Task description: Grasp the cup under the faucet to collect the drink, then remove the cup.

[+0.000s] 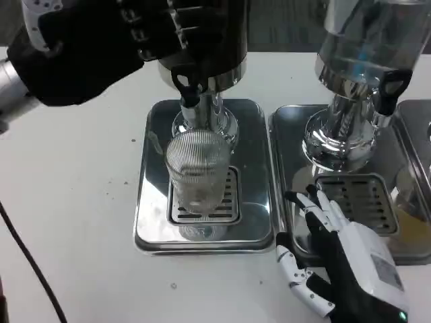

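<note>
right hand [340, 259] spread flat (empty) beside cup [196, 171].

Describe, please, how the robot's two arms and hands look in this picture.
The right hand has a white back plate bearing a grey rectangular patch, a black palm, and white fingers with black joints; a small green light glows near its wrist. The left hand looks mostly black, with white patches and a silver forearm behind it. A thin black cable crosses the table.
</note>
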Controlling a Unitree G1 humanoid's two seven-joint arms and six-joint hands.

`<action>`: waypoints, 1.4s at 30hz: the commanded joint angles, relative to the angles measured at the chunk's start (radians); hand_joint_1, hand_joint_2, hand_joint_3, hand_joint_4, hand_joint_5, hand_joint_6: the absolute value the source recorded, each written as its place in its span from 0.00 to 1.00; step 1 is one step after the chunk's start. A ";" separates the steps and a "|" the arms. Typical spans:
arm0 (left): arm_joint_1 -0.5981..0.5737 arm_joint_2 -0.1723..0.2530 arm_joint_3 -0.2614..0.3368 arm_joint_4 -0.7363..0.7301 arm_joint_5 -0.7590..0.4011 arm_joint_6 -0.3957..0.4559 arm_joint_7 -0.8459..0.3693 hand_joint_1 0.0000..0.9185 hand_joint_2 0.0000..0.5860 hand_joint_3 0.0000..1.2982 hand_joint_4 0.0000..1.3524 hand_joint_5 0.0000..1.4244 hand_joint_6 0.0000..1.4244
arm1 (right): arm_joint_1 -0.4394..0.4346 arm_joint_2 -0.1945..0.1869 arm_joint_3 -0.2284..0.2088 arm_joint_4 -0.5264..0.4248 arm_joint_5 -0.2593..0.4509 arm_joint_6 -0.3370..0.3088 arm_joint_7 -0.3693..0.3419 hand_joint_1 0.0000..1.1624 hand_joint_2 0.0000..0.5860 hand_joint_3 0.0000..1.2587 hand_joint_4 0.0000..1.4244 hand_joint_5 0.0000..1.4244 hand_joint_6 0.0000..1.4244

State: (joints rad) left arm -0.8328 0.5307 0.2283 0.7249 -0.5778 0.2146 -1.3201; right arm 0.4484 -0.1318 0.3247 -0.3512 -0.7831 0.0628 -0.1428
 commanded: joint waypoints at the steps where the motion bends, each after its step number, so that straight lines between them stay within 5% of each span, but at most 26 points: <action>1: -0.031 -0.006 0.017 0.021 0.018 -0.037 0.013 0.00 0.03 0.19 0.15 0.19 0.15 | 0.020 0.005 0.002 -0.015 -0.007 0.014 -0.015 0.23 0.88 0.12 0.00 0.00 0.04; 16: -0.121 -0.023 -0.027 0.236 0.147 -0.142 -0.012 0.00 0.03 0.20 0.15 0.19 0.15 | 0.021 0.019 0.009 -0.004 0.015 0.021 -0.013 0.23 0.88 0.13 0.00 0.00 0.04; 42: -0.178 -0.084 -0.007 0.410 0.228 -0.289 0.059 0.00 0.05 0.23 0.18 0.21 0.13 | 0.087 0.044 0.016 -0.022 0.031 0.030 -0.026 0.22 0.88 0.17 0.02 0.00 0.06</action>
State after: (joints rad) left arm -0.9912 0.4532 0.2203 1.1186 -0.3737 -0.0530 -1.2683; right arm 0.5228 -0.0883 0.3405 -0.3604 -0.7583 0.0852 -0.1597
